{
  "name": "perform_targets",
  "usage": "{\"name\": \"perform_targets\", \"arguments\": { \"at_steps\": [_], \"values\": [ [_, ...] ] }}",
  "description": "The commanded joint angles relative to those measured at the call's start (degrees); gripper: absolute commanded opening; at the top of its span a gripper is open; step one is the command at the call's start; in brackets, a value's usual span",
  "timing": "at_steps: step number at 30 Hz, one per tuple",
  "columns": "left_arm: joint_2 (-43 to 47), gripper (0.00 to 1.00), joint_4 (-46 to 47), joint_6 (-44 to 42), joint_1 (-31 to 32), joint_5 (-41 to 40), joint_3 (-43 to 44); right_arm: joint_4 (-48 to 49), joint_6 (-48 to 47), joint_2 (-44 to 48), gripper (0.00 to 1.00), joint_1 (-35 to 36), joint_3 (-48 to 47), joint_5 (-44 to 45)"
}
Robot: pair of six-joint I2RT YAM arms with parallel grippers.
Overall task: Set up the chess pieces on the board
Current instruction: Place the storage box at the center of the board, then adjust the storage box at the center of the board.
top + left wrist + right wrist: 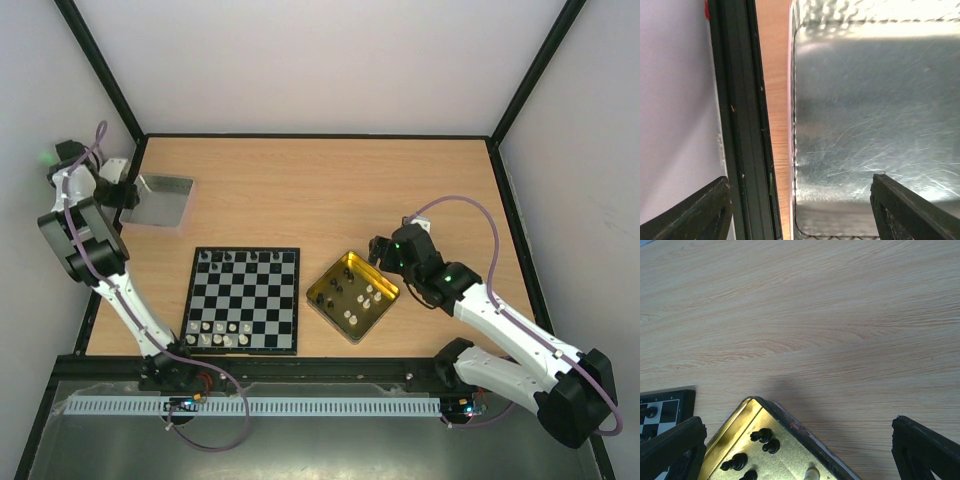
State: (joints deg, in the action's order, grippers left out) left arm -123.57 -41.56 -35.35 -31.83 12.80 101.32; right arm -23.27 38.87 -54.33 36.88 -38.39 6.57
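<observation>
The board [241, 300] lies at the table's near left. Black chess pieces [232, 257] stand along its far row and white ones [218, 330] near its front. More black pieces [762, 435] and several white ones [811, 473] sit in the gold tray [330, 280]. My left gripper [135, 192] hangs open at the far left over the left edge of the silver lid [865, 115], nothing between its fingers [910, 210]. My right gripper [797, 450] stands open above the tray's far corner [790, 422], holding nothing.
The silver lid [162, 200] rests close to the black frame post [740, 125] and the left wall. The gold tray sits just right of the board, whose corner [665, 405] shows in the right wrist view. Bare wood [330, 190] stretches across the far table.
</observation>
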Motion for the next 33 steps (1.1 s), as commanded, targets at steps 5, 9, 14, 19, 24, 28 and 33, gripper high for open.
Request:
{"name": "perform_targets", "arguments": {
  "at_steps": [5,9,14,19,24,28,33],
  "values": [
    [11.1,0.77,-1.6,-0.1,2.4,5.5,-3.1,-1.4,-0.7,-1.7,0.98,0.4,-2.1,3.1],
    [17.7,0.77,-1.7,-0.5,4.0,7.9,-7.8,-3.2,-0.2,-5.6,0.98,0.4,-3.0,4.3],
    [26.5,0.77,-3.1,-1.7,7.8,9.7,-15.4,-3.9,0.2,-11.5,0.76,0.4,-4.3,3.1],
    [34.0,0.77,-6.5,-3.4,11.1,12.6,-20.6,-5.0,-0.7,-13.1,0.73,0.4,-6.6,3.0],
    [38.8,0.77,-8.6,-4.2,13.7,14.9,-24.8,-6.2,-1.7,-16.6,0.77,0.4,-9.0,1.8],
    [41.6,0.77,-11.2,-5.9,14.6,18.0,-26.4,-6.9,-2.2,-19.8,0.77,0.5,-10.1,0.3],
    [43.0,0.77,-12.9,-6.9,15.5,19.6,-27.2,-8.0,-4.5,-22.2,0.74,1.4,-10.3,-0.7]
  ]
}}
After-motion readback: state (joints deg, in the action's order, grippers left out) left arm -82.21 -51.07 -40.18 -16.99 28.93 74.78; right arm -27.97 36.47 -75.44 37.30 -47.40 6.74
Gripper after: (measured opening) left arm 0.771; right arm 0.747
